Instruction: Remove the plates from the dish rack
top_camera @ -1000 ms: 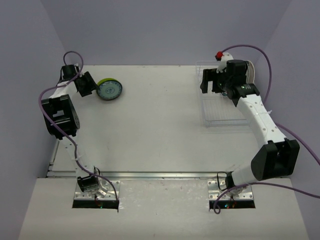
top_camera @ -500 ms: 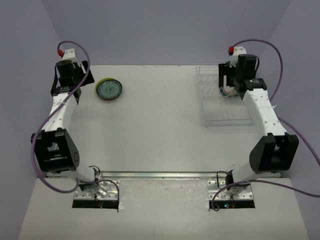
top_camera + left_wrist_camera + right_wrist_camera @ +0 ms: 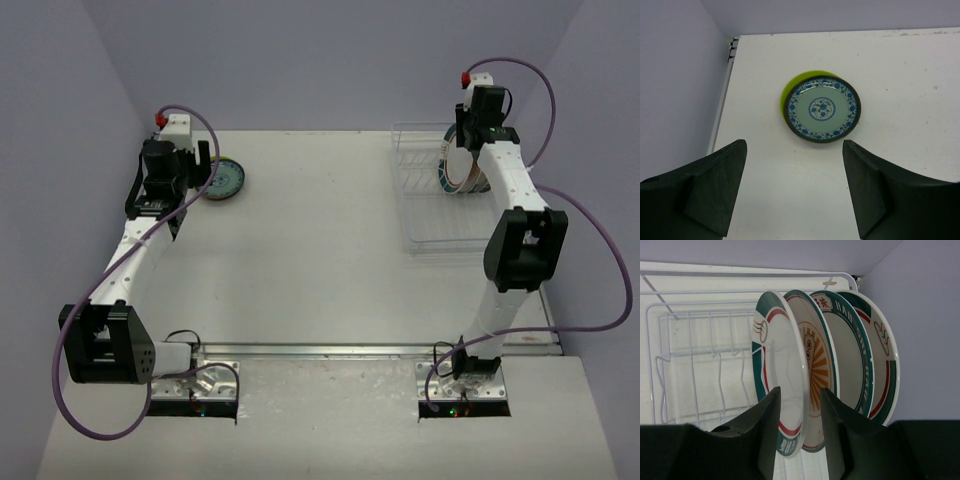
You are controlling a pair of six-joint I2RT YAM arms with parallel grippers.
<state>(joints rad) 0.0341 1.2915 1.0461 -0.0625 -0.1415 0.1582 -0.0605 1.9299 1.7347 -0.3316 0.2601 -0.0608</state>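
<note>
My right gripper [image 3: 799, 432] is now reaching into the far end of the dish rack [image 3: 700, 340], having swung there within the last second from a spot by the rack's left side. Its jaws are narrowing from wide apart and are straddling the lower rim of the front plate [image 3: 777, 365], one finger on each face. I cannot tell whether the pads are pressing it yet, so I am not counting this as a grip.

My left gripper [image 3: 794, 190] is hanging released and holding nothing. It is backing away from the teal-patterned plate [image 3: 822, 107], which a second ago was right at its fingers. That plate is lying flat on the green plate [image 3: 790, 87] near the far left corner of the table [image 3: 900, 75], ahead of the open fingers and apart from them.

I am reading this as two plates delivered and the next pick just starting. Four plates are standing upright in the rack's far slots, close together. The front plate, with its green and red rim, is sitting between my right fingers. The sunburst plate [image 3: 817, 370] is just behind it, close beside my right-hand finger, and two more are leaning behind that, nearest the wall
</note>
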